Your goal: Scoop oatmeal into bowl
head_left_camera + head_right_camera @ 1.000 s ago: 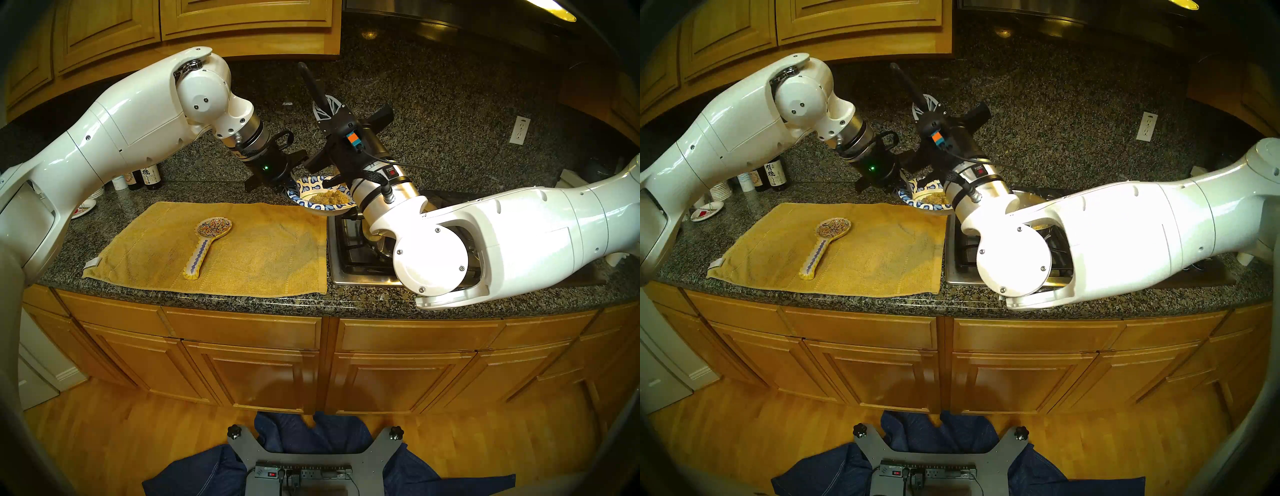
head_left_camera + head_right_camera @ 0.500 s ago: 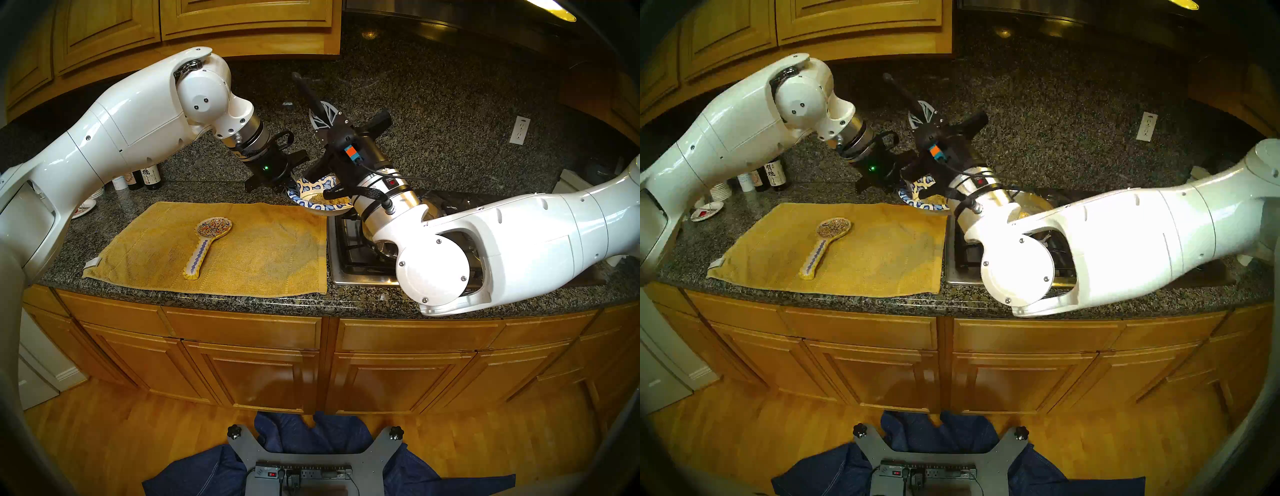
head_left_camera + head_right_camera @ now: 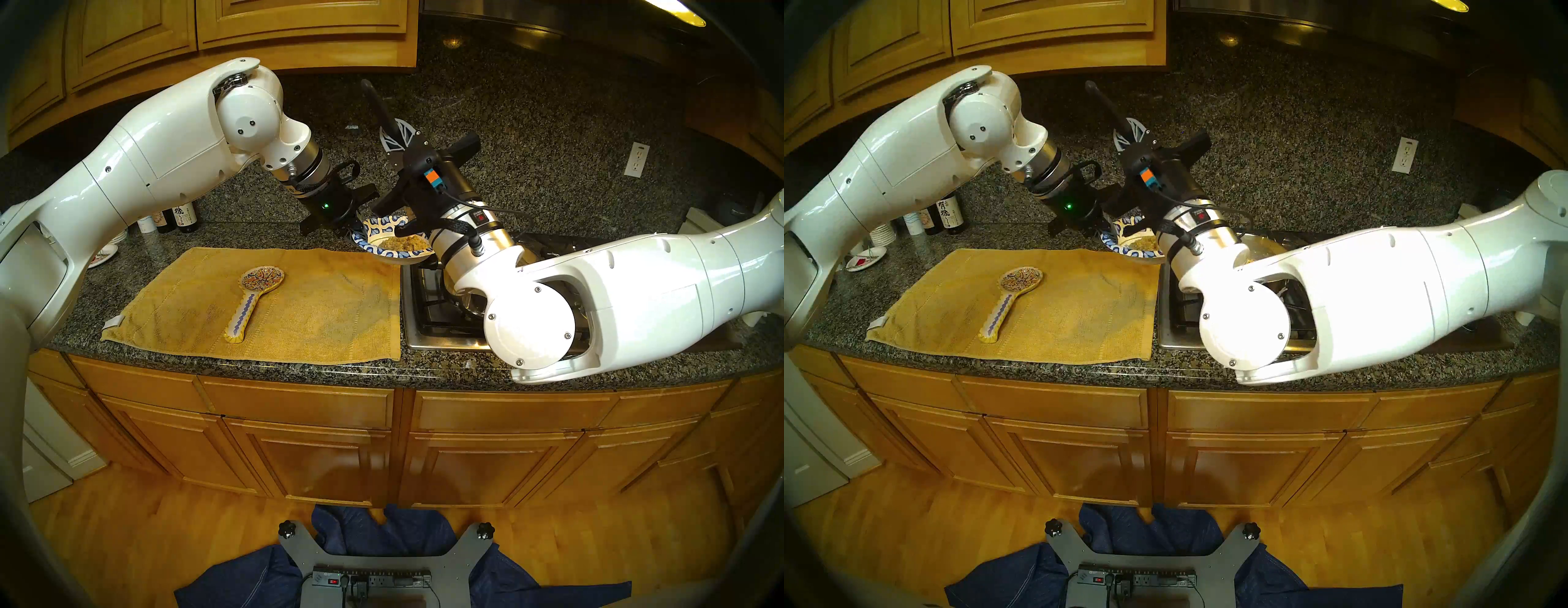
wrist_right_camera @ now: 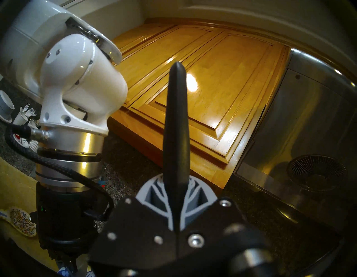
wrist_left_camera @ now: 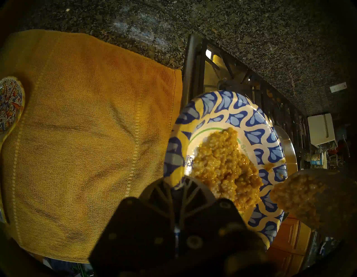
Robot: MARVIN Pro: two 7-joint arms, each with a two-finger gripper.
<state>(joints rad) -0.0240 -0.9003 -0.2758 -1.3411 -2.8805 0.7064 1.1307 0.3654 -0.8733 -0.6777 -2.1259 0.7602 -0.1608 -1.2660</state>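
The left gripper (image 5: 176, 195) is clamped on the near rim of the bowl (image 5: 257, 120), holding it above the edge where the yellow towel (image 3: 297, 305) meets the stove (image 3: 428, 314). A mound of oatmeal (image 5: 222, 164) lies in the bowl's white centre. The right gripper (image 4: 176, 195) is clamped on the black handle of a spoon (image 4: 175, 125), handle pointing up and away. The spoon's head (image 5: 316, 195), loaded with more oatmeal, hangs just beside the bowl's rim. A painted spoon rest (image 3: 254, 301) lies on the towel on the table (image 3: 424, 369).
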